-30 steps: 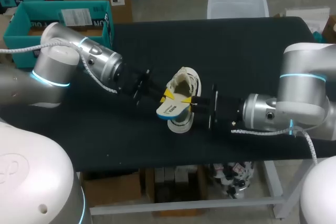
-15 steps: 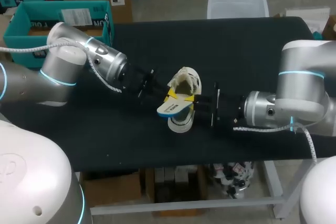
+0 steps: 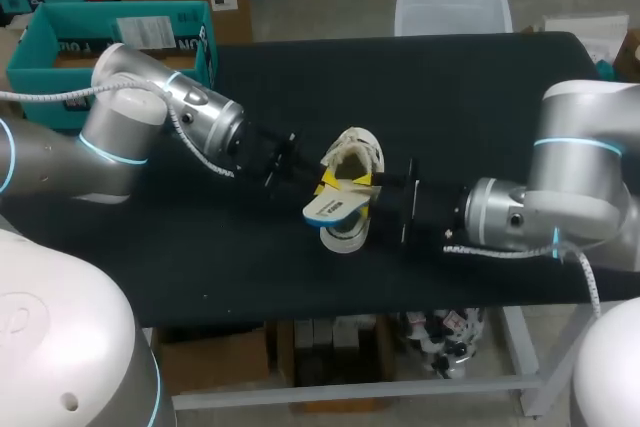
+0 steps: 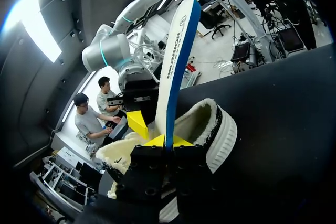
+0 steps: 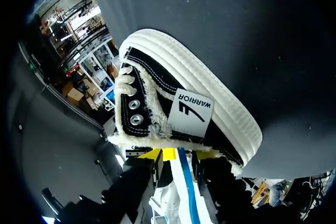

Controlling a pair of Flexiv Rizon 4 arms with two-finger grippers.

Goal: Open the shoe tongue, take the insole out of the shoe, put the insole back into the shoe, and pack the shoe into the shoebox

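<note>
The left pincer (image 4: pixel 169 141) pinches the insole (image 4: pixel 176 61) tight, one end at the mouth of the shoe (image 3: pixel 358 152) on the black worktop (image 3: pixel 450 87). The right pincer (image 5: pixel 178 153) is opening and grips nothing. I cannot tell if this is the putting-in or the taking-out step, so next the insole needs either pushing down inside the fuzzy rim or lifting clear of it.

Your left claw (image 3: pixel 326 187) holds the blue-edged insole (image 3: pixel 324 211) tilted over the mouth of the fleece-lined shoe (image 3: pixel 361 152) at mid-bench (image 3: pixel 450 97). Your right claw (image 3: pixel 366 183) sits against the shoe's other side. The teal shoebox (image 3: pixel 60 42) stands past the bench's left-rear corner.
</note>
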